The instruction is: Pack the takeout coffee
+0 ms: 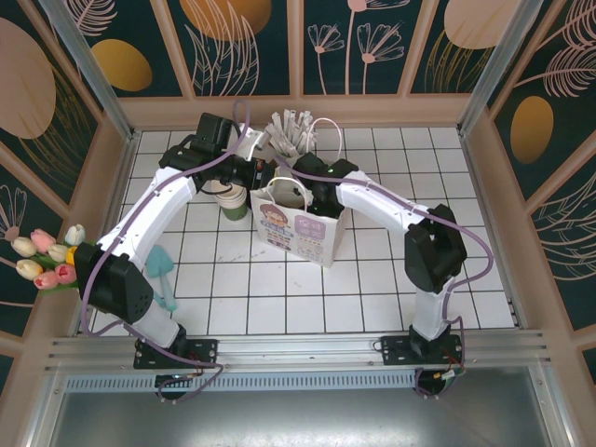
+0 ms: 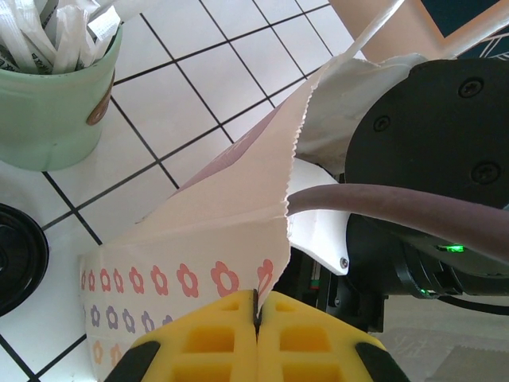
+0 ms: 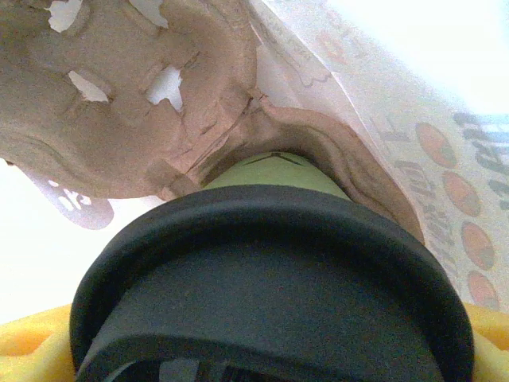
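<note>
We find the left hand [image 2: 256, 318] closed, its yellow fingers pinching the rim of the paper bag [image 2: 231, 199] that stands on the table [image 1: 372, 279]. The right hand [image 3: 254, 358] reaches down into the bag and is clamped on the coffee cup [image 3: 270, 270]. The cup's dark lid sits between the fingers, its green body against the brown cup carrier [image 3: 135, 103] inside the bag.

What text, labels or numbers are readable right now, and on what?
None reads clearly.
White flower-printed paper bag: coloured lettering on its front, too small.
Same bag, right wrist view: dark lettering, blurred.
White paper-wrapped sticks: fine print, too small.
Pale green cup, brown oval label: edge-on, unreadable.
</note>
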